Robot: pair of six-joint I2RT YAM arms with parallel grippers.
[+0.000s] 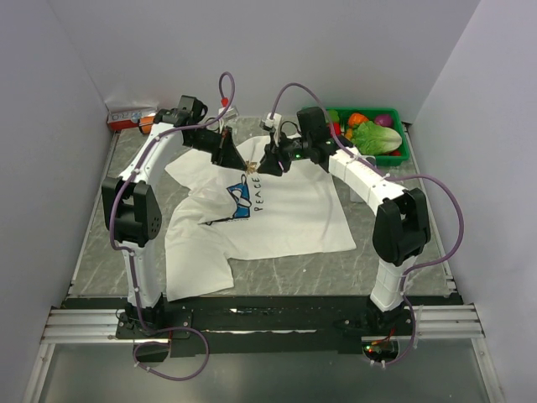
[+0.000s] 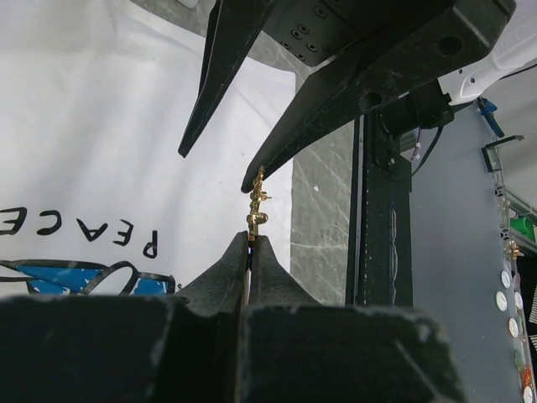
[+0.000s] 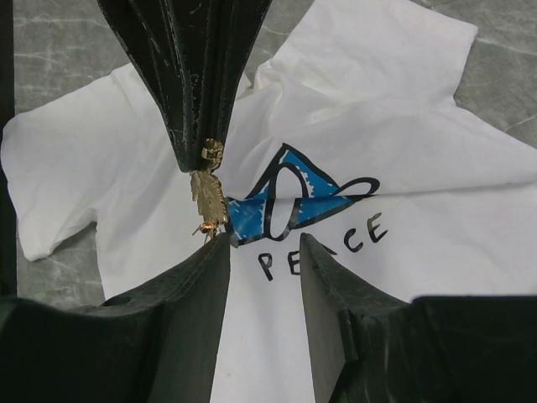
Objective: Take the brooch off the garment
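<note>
The garment (image 1: 285,218) is a white T-shirt with a blue print and the word "PEACE", lying flat on the table; it also shows in the left wrist view (image 2: 101,126) and the right wrist view (image 3: 377,126). The brooch (image 2: 256,203), a small gold leafy pin, hangs in the air above the shirt, clear of the cloth. My left gripper (image 2: 252,239) is shut on one end of it. In the right wrist view the brooch (image 3: 208,197) hangs from the left gripper (image 3: 205,158). My right gripper (image 3: 263,239) is open, one fingertip (image 3: 218,242) touching the brooch's free end.
A green basket (image 1: 406,144) of vegetables stands at the back right. A small box (image 1: 130,115) sits at the back left corner. Both grippers (image 1: 228,158) (image 1: 270,164) meet above the shirt's chest. White walls close in the table on three sides.
</note>
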